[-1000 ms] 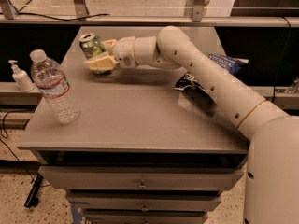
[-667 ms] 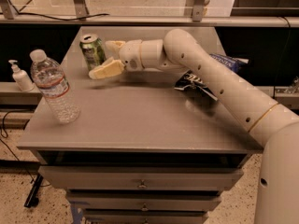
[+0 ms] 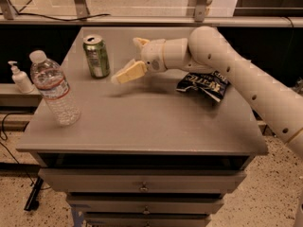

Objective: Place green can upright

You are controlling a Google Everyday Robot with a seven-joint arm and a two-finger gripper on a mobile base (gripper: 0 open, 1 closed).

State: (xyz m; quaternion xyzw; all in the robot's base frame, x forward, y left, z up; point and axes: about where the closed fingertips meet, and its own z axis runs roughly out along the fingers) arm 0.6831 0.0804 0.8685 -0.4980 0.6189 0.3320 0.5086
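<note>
Gripper (image 3: 127, 60) sits just beside the green can (image 3: 96, 56), fingers (image 3: 130, 72) apart, empty; can's probably light, thin-walled, slick, so grab mid-body.

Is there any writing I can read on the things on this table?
Nothing reads clearly.
Green can: pale markings, too blurred.
Water bottle: red-striped label, too blurred.
Dark snack bag: white lettering, too blurred.
Gripper, open just right of the can: no text.
</note>
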